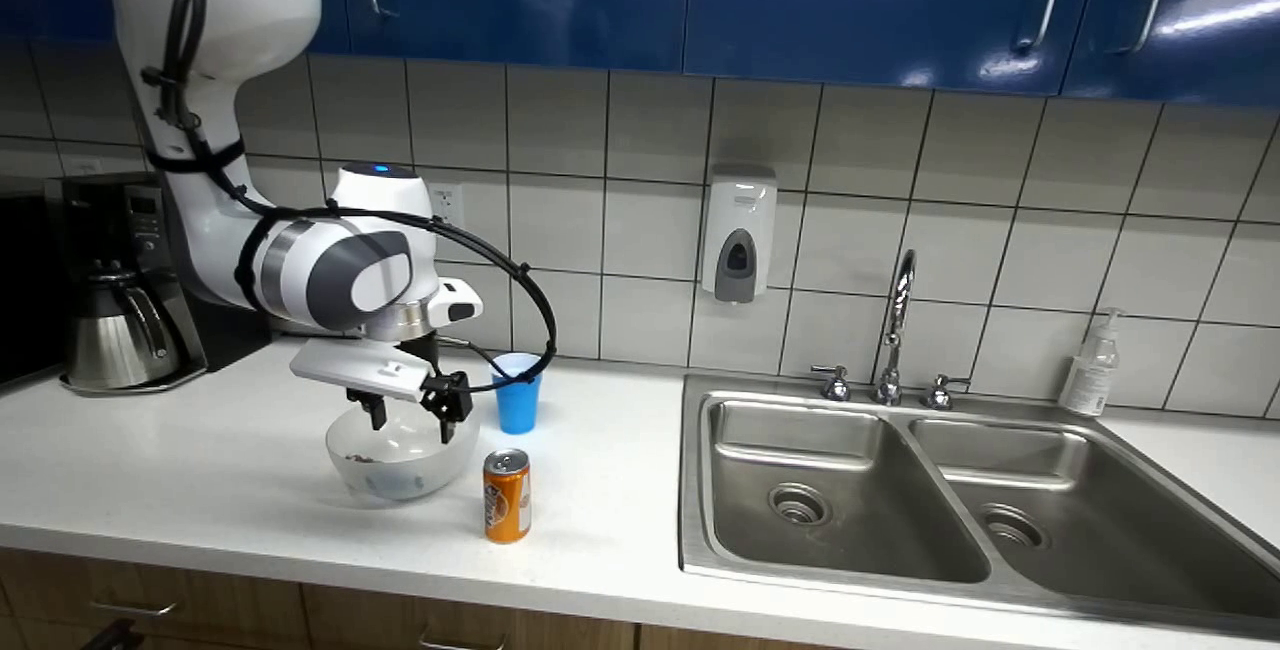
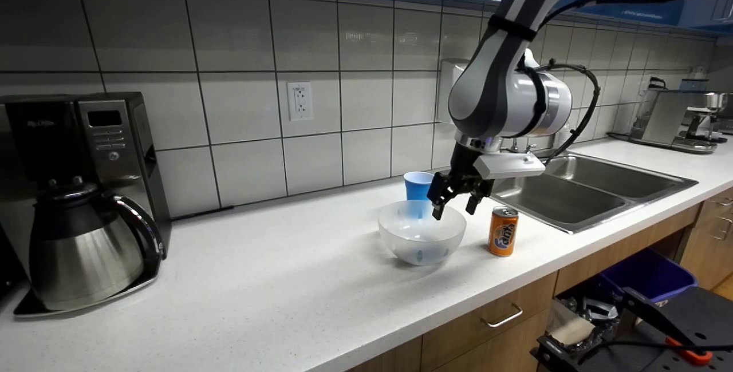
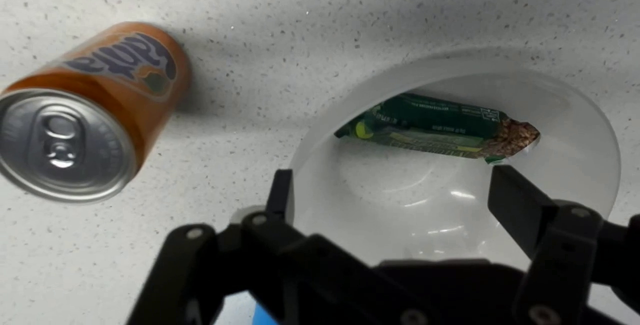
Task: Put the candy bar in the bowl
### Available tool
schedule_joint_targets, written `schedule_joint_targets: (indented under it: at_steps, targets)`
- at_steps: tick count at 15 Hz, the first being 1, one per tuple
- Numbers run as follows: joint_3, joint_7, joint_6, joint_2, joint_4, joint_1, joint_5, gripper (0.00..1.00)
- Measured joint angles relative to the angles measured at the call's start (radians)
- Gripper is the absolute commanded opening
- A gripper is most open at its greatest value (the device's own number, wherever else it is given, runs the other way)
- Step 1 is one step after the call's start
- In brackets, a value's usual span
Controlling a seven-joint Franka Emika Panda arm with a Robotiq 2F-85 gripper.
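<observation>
The candy bar [image 3: 430, 125] in its green wrapper lies inside the bowl in the wrist view, along the wall away from the gripper. In an exterior view a small brownish bit of the candy bar [image 1: 360, 458] shows in the bowl [image 1: 400, 478]. The whitish translucent bowl also shows in an exterior view [image 2: 422, 240] and in the wrist view [image 3: 590, 120]. My gripper [image 3: 391, 190] is open, with nothing between its fingers. It hangs above the bowl, apart from the bar, in both exterior views [image 1: 412, 425] [image 2: 454, 212].
An orange can [image 1: 507, 500] stands upright beside the bowl, also visible in the wrist view [image 3: 125, 65]. A blue cup [image 1: 517, 400] stands behind the bowl near the tiled wall. A double sink [image 1: 800, 570] and a coffee maker [image 2: 109, 137] flank this part of the counter.
</observation>
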Motion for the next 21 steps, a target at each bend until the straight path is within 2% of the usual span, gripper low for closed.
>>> schedule_joint_targets:
  at_steps: [7, 11, 16, 21]
  targets:
    - [0.014, -0.075, -0.002, -0.064, -0.02, 0.005, 0.078, 1.0]
    - [0.047, -0.102, -0.02, -0.144, -0.068, -0.011, 0.09, 1.0]
    - [0.092, -0.199, -0.061, -0.238, -0.134, -0.017, 0.154, 1.0]
    - [0.106, -0.292, -0.079, -0.33, -0.205, -0.001, 0.195, 1.0]
